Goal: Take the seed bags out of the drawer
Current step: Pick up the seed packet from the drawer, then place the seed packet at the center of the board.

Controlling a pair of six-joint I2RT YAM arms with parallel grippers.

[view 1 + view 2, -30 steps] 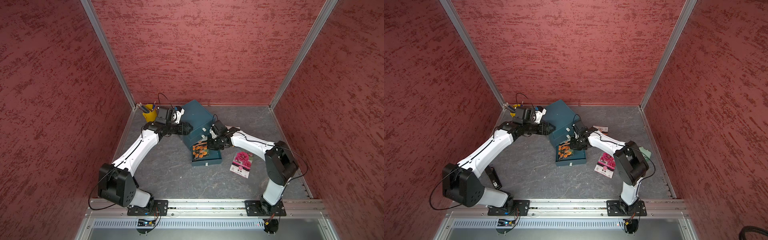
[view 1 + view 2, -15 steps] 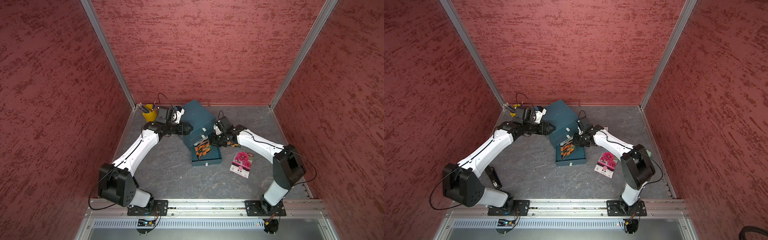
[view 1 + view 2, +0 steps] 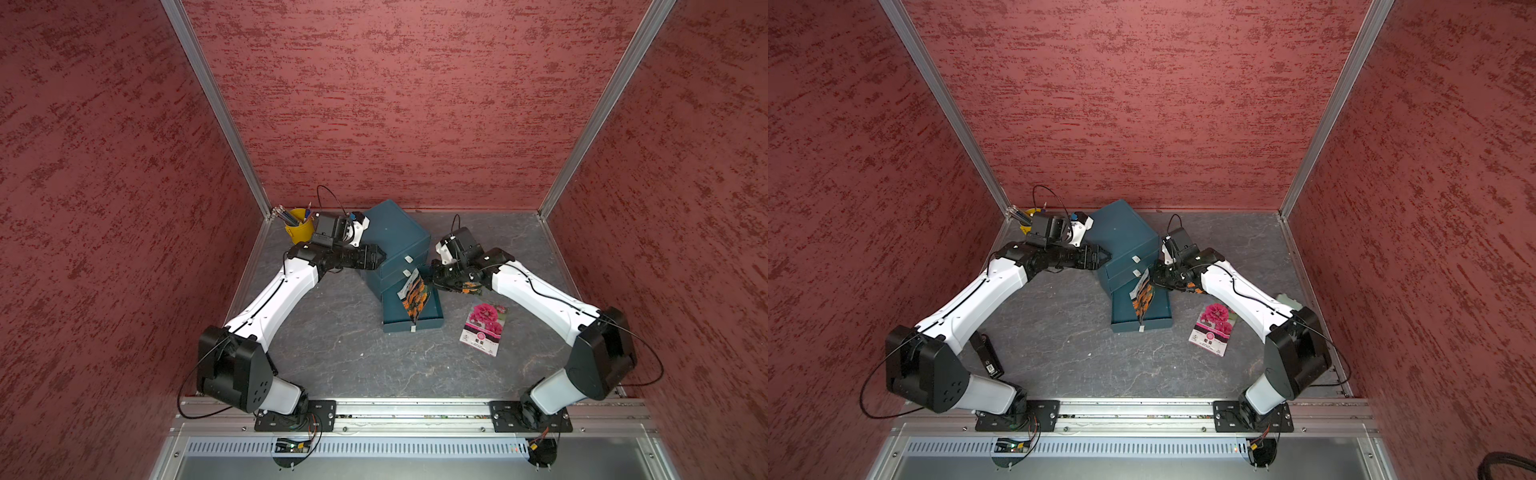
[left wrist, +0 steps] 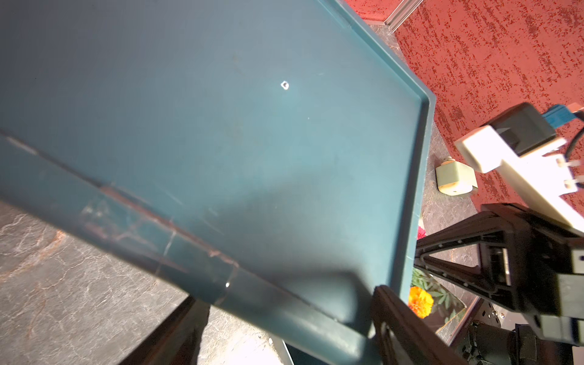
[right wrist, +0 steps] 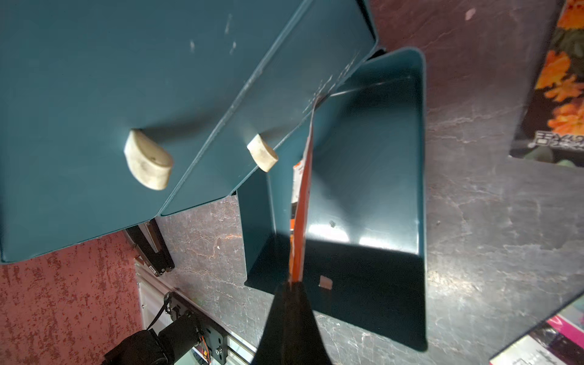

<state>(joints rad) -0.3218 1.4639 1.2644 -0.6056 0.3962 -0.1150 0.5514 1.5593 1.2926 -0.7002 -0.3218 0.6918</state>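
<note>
Drawer (image 3: 432, 323) open, just below my right hand (image 3: 434, 277). That hand is clamped on orange bag (image 3: 415, 297), which hangs tilted from it over the drawer. Pink bag (image 3: 483, 328) flat on worktop (image 3: 332, 353), outside the drawer, toward the arm's base from the hand. Second orange bag (image 5: 556, 94) on worktop under the right wrist. Left hand (image 3: 376, 257) clamped on cabinet (image 3: 395, 232) corner.

Left arm (image 3: 270, 299), right arm (image 3: 536, 295): white shells, bulky black joints (image 3: 232, 374). Thin black cables (image 3: 660, 363) looping outside. Black screwed base plates (image 3: 324, 415). White camera bracket (image 4: 521, 177), blue plug (image 4: 559, 117).
</note>
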